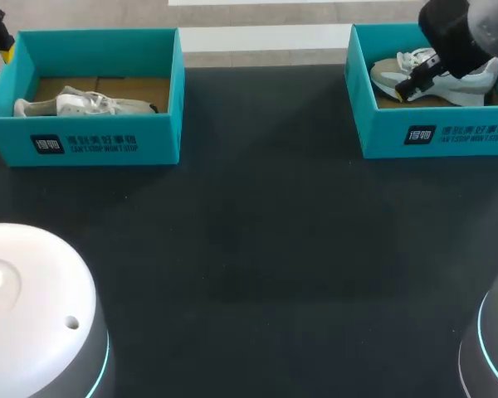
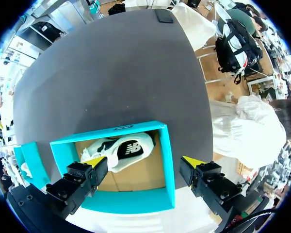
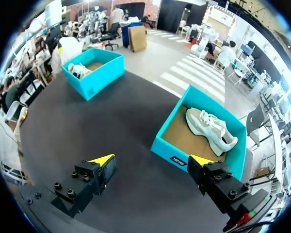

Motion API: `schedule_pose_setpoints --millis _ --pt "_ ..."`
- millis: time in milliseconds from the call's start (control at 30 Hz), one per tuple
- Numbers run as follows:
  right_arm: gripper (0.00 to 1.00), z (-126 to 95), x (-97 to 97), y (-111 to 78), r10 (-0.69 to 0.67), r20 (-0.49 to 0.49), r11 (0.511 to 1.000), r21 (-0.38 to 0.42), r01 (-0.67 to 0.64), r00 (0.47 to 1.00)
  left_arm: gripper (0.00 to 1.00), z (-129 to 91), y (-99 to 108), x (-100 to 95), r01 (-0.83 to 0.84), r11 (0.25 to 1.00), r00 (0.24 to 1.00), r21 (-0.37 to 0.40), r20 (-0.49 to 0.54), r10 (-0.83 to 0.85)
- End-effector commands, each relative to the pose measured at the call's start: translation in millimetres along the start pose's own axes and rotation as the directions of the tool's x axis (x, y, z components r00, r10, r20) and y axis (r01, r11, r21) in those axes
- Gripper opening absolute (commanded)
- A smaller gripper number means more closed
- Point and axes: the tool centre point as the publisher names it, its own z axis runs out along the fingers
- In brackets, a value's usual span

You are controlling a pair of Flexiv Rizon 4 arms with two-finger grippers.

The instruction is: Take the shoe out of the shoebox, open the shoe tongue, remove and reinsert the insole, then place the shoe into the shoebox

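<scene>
Two teal shoeboxes stand at the table's far side. In the left shoebox (image 1: 91,141) a white shoe (image 1: 83,104) lies on its side. My left gripper (image 2: 143,161) hangs open above that shoebox (image 2: 167,160), with the shoe (image 2: 123,150) below and between its fingers, not touched. In the head view only one of its fingers (image 1: 5,51) shows, past the box's far left corner. The right shoebox (image 1: 436,137) holds a grey-white shoe (image 1: 481,79). My right arm (image 1: 456,33) hides part of it. My right gripper (image 3: 152,160) is open and empty, high over the table short of that shoebox (image 3: 165,148) and shoe (image 3: 211,128).
The black tabletop (image 1: 257,249) stretches between and in front of the boxes. My two arm bases (image 1: 33,315) (image 1: 490,348) stand at the near corners. The other box (image 3: 94,73) shows far ahead of the right gripper.
</scene>
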Motion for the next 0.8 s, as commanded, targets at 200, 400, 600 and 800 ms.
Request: schedule_pose_setpoints --millis 200,400,600,800 --pt "1.00 36.2 -50.8 18.7 0.264 -0.055 0.964 -0.030 -0.265 0.963 1.00 -0.3 -0.5 0.1 -0.001 1.000 1.000 -0.001 -0.002 0.001" --pt "1.00 54.7 -85.1 17.1 0.405 0.100 0.908 0.076 -0.413 0.909 1.00 -0.3 -0.5 0.1 -0.001 1.000 1.000 -0.001 -0.002 0.001" --pt "1.00 63.3 -121.9 16.4 0.511 0.232 0.836 0.089 -0.542 0.827 1.00 -0.3 -0.5 0.1 -0.001 1.000 1.000 -0.001 -0.002 0.001" --pt "1.00 76.8 -159.9 11.3 0.610 0.320 0.741 0.095 -0.665 0.725 1.00 -0.3 -0.5 0.1 -0.001 1.000 1.000 -0.001 -0.002 0.001"
